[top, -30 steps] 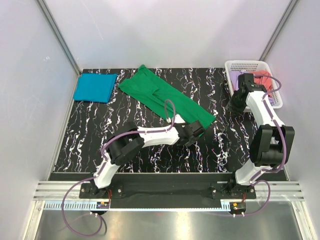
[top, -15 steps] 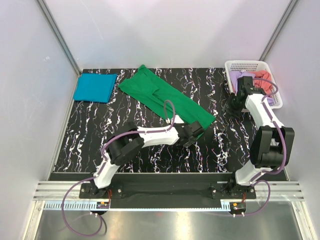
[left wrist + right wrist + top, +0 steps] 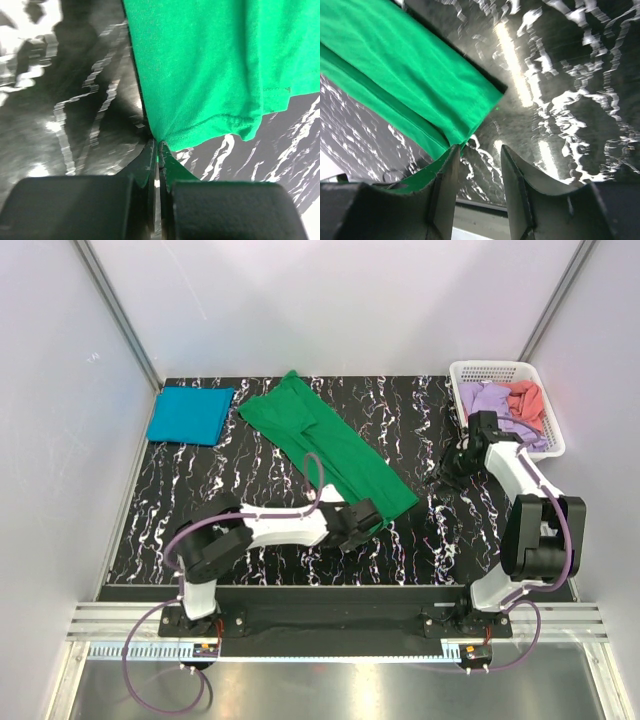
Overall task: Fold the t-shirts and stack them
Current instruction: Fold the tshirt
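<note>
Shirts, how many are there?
4: green spread across the table, teal folded at far left, lilac and coral in the basket. More may hide beneath them.

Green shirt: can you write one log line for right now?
left end effector: shut on bright green cloth t-shirt corner | right end effector: open, empty

Bright green t-shirt [image 3: 330, 445], teal-blue t-shirt [image 3: 190, 415], lilac t-shirt [image 3: 487, 400], coral t-shirt [image 3: 526, 400], white basket [image 3: 492, 365], table [image 3: 200, 490] — black, white-veined
</note>
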Robot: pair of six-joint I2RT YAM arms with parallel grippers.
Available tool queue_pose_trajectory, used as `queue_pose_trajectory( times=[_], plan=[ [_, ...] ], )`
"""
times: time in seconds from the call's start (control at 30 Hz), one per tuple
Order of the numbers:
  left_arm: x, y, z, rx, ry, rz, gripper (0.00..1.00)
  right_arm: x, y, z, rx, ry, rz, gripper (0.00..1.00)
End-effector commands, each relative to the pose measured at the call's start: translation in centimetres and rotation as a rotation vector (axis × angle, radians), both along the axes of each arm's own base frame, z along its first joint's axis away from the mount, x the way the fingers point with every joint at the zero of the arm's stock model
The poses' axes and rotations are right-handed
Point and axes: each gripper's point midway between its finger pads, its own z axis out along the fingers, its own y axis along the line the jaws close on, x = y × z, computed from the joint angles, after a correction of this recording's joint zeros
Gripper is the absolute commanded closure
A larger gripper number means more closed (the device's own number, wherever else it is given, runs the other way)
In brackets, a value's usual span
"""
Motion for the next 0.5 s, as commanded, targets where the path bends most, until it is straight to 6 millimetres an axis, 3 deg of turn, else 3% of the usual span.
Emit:
queue_pose_trajectory(
  times=[0.0,0.03,0.07,0.1,0.3,0.37,0.47],
  plan=[
    [-1.3,1.9,2.2,-0.035,-0.018,-0.008,1.0,-0.4,2.8,1.5,0.071,-0.057,0.102,0.54],
    [-1.6,2.3,2.3,-0.038,-0.021,-0.011,1.0,-0.7,2.8,1.4,0.067,-0.051,0.106,0.54],
    [-1.9,2.6,3.6,-0.069,-0.032,-0.012,1.0,-1.1,2.7,1.4,0.064,-0.049,0.107,0.54],
    [-2.4,3.5,3.1,-0.057,-0.027,-0.015,1.0,-1.6,2.7,1.2,0.062,-0.032,0.101,0.53],
    [-5.1,4.9,5.0,-0.102,-0.039,-0.053,1.0,-5.4,3.6,-0.2,0.126,0.048,0.066,0.53],
    [-6.5,5.7,4.5,-0.098,-0.027,-0.059,1.0,-7.6,4.5,-1.0,0.138,0.071,0.087,0.53],
    [-8.3,6.1,3.8,-0.1,0.0,-0.048,1.0,-9.4,5.5,-1.3,0.162,0.086,0.116,0.53]
  ],
)
